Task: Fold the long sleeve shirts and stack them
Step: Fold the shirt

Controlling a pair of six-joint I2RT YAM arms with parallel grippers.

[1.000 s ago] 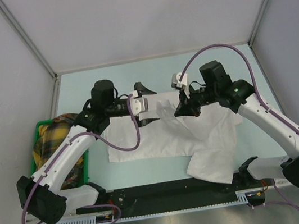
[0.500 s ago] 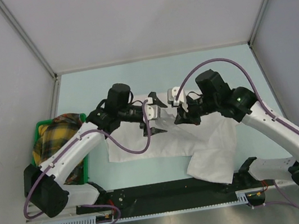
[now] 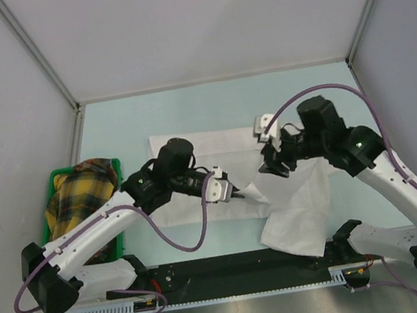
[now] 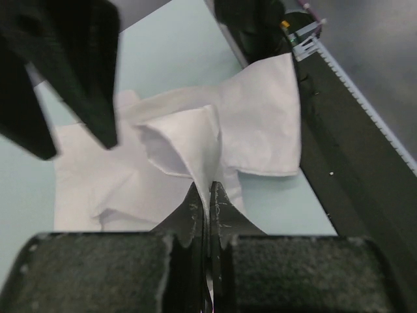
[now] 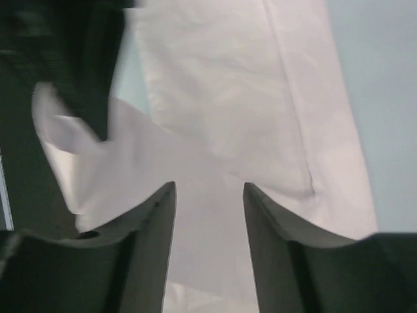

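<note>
Nearest you, a flap of the long sleeve shirt (image 3: 302,221) droops toward the near edge of the table (image 3: 124,122), right of centre. Just beyond it, your left gripper (image 3: 233,193) is clamped shut on a raised fold of that white cloth, and the pinched ridge runs away to its right. Your right gripper (image 3: 269,169) hovers just right of the fold, fingers apart, nothing between them. The shirt lies long from left to right, so the left arm (image 3: 100,221) is nearer the fold. Farther off, the far-left corner lies flat. That arm hides part of the shirt's left side. The sleeves are probably lost in the wrinkles, and you cannot pick them out.
</note>
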